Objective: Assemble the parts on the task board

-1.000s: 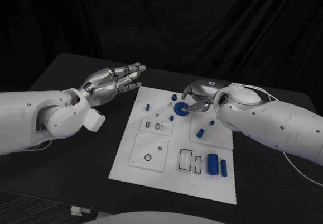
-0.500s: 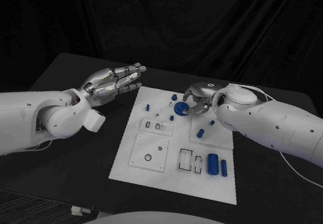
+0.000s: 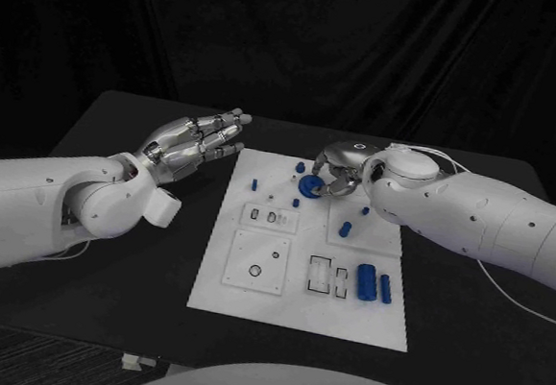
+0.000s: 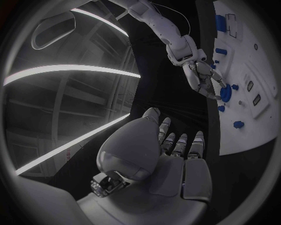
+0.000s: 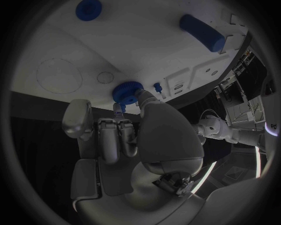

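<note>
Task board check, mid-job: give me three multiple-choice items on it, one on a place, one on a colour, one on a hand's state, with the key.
1. Where is the right robot hand?
A. at the board's far end
B. at the board's near end
C. off the table

2. What colour is the round part at the right robot hand?
A. red
B. blue
C. yellow

3. What is the left robot hand doing?
A. holding a part
B. pressing the board
C. open, beside the board

Key:
A: the right robot hand is over the far end of the board.
B: the round part is blue.
C: the left robot hand holds nothing, fingers extended.
</note>
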### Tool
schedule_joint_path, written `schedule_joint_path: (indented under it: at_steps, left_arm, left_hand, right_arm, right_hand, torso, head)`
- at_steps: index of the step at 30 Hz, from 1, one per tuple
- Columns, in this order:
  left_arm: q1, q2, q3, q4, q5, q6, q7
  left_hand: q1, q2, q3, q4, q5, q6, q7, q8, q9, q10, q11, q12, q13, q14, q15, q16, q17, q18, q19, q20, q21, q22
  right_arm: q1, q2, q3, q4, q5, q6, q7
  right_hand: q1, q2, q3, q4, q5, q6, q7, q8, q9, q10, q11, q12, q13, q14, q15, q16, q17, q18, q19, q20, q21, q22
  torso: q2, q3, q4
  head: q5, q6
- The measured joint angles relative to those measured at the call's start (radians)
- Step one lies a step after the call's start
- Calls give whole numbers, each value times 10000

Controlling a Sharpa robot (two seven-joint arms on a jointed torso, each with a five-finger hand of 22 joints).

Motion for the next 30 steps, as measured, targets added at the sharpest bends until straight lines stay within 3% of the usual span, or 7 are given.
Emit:
schedule_joint_path:
  at_steps: [7,11,17,24,30]
  left_arm:
    - [-1,8,2,-6,0,9,-8]
    - [-1,11,3,-6,0,14,-11]
    - [-2,12,3,-6,0,24,-15]
    - [-3,17,1,-13,-1,43,-20]
    - [-4,9,1,-13,-1,56,-27]
  left_hand:
    - [0,0,0,0,0,0,0,0,0,1,1,0,0,0,0,0,-1,0,0,-1,0,0]
    - [0,0,27,-27,39,0,0,0,0,2,1,0,0,0,0,0,-1,0,0,-1,0,0]
    - [0,0,27,-27,39,0,0,0,0,1,1,0,0,0,0,0,0,0,-1,-1,0,-1]
    - [0,0,27,-27,39,0,0,0,0,1,1,0,9,0,0,0,1,1,0,0,0,-1]
    - [0,0,27,-27,39,0,0,0,0,1,1,0,9,0,0,0,2,0,-1,-1,0,-2]
  right_arm:
    - [0,42,13,0,-1,-11,16]
    - [-8,82,25,-12,-1,-33,26]
    - [-38,93,29,-8,1,-153,100]
    - [-73,59,9,33,2,-436,240]
    - [-91,17,-8,107,-7,-664,313]
  right_hand:
    - [155,36,193,-196,437,274,-91,203,190,5,-81,0,0,9,-9,0,-1,-1,-44,-44,-91,-1]
    - [268,50,411,-417,1034,581,-97,410,392,14,-136,0,-1,-8,-82,0,-1,-1,-59,-59,-91,-1]
    - [286,67,654,-688,1641,790,83,553,388,28,-192,0,-1,3,-142,0,-1,-1,-89,-98,-130,-2]
    - [458,52,786,-784,1743,910,205,553,367,2,-218,0,-2,26,-189,0,-1,-1,-55,-132,-130,3]
    - [451,78,816,-812,1468,944,239,553,367,2,-218,0,-2,26,-188,0,-2,-1,-33,-154,-130,5]
  torso:
    - [0,2,-10]
    - [-1,4,-15]
    - [0,5,-20]
    - [0,6,-20]
    - [0,8,-14]
  head:
    - [9,0]
    - [18,0]
    - [45,0]
    - [55,0]
    - [71,0]
